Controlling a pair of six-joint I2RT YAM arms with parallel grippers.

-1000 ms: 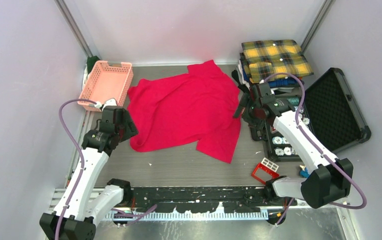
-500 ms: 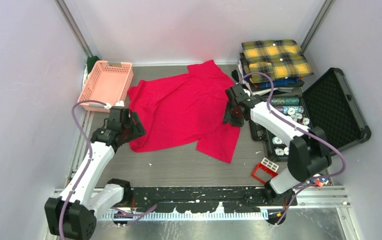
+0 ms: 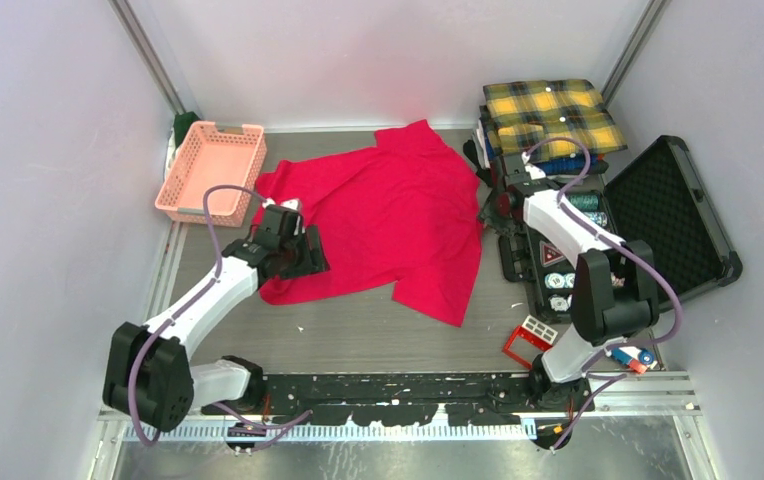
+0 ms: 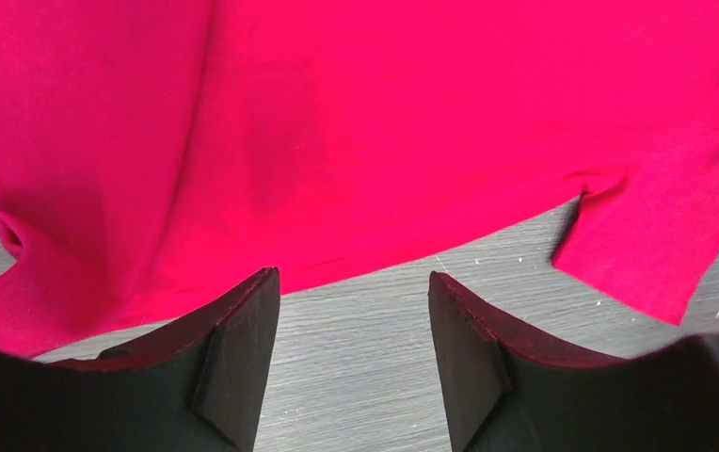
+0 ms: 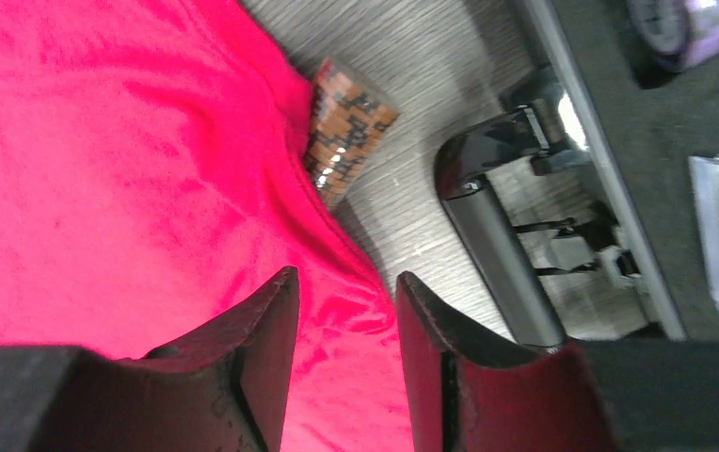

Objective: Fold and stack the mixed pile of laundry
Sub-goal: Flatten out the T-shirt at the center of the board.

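1. At the far left, the pink lattice basket (image 3: 213,172) stands by the left wall, just beside the red T-shirt's far-left corner.
2. Your left gripper (image 3: 310,252) sits low over the near-left edge of the red T-shirt (image 3: 388,215). In the left wrist view, the left gripper (image 4: 351,282) has its jaws apart. Only bare grey table (image 4: 365,377) shows between them, and the shirt's hem (image 4: 403,250) runs just past the fingertips. Nothing is clamped there.
3. The red T-shirt lies spread and unfolded across the middle of the table (image 3: 358,330), reaching from the basket to the black case. One sleeve points toward the near edge.
4. Your right gripper (image 3: 493,205) is at the shirt's right edge, next to the case. In the right wrist view, the right gripper (image 5: 342,278) has its fingers partway apart, with the red T-shirt (image 5: 102,169) filling the gap between them. From this angle you cannot tell whether the cloth is pinched or only lies underneath.
5. A small brown patterned piece (image 5: 346,127) pokes out from under that same shirt edge. The case handle (image 5: 497,245) lies just to its right.
6. The yellow-and-black plaid shirt (image 3: 553,112) sits folded on top of a stack at the far right corner, close to the red shirt.
7. The open black case (image 3: 678,220) lies along the right side. A small red-and-white object (image 3: 530,340) lies on the table near the case's front corner.
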